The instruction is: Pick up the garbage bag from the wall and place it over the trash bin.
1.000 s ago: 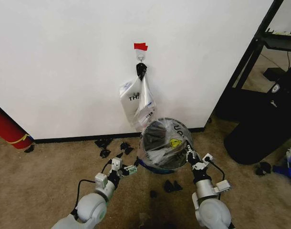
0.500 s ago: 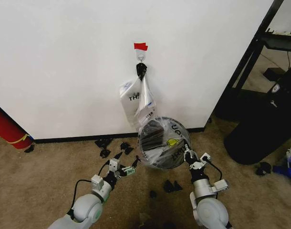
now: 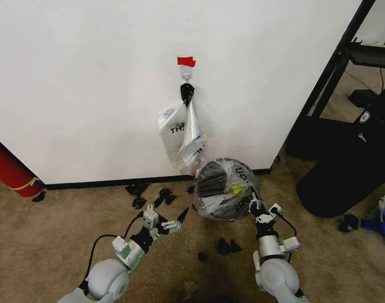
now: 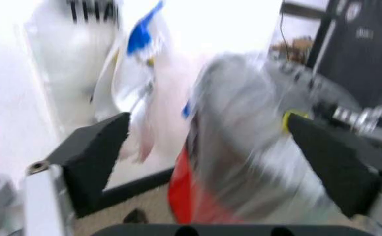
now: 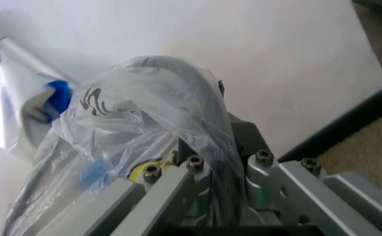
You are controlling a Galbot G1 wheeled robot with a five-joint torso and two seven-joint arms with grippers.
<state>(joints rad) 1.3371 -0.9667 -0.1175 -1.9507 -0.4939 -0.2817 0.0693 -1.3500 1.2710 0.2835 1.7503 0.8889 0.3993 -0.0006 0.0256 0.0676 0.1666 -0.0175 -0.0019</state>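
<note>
Low on the left of the head view, the left gripper [image 3: 173, 222] hangs over the carpet [image 3: 66, 227] with its fingers spread apart and nothing between them; in the left wrist view its two dark fingers [image 4: 96, 152] stand wide, framing the bin. Above and behind, on the wall [image 3: 85, 76], a strip of red tape [image 3: 186, 61] sits just over a small metal hook [image 3: 187, 76], from which white bags [image 3: 180, 136] hang; one bears black letters reading "TH", the rest hidden by a fold. Just right of them, the trash bin [image 3: 225, 189] is tilted, its mouth toward the camera, with the garbage bag [image 3: 238, 180] stretched over it; black print and a yellow spot show on the plastic, but the writing cannot be read. At the bin's lower right rim, the right gripper [image 3: 254, 206] has its fingers clamped on the bag-covered rim. Farther right stands a large black bin [image 3: 350, 164].
</note>
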